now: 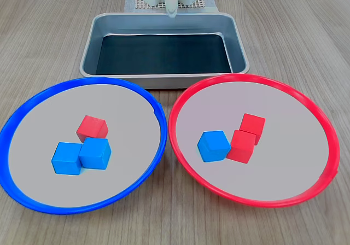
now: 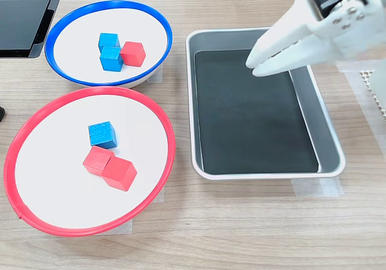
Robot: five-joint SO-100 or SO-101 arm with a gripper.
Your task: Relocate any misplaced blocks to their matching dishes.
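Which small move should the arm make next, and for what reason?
Probably swing the gripper, which hangs empty above the grey tray, toward the blue cube in the red-rimmed dish. That cube sits beside two red ones, in the wrong dish, and nothing is held yet.

place: lab or office test bench | evidence: pale wood-grain surface (image 1: 44, 31), plates taped down with clear tape (image 2: 310, 187), white perforated mat (image 1: 143, 3) at far edge, dark device (image 2: 24, 17) far left in the second exterior view

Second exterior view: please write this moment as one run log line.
claw: empty, over tray | red block: in blue plate | blue block: in red plate | swaps done: none
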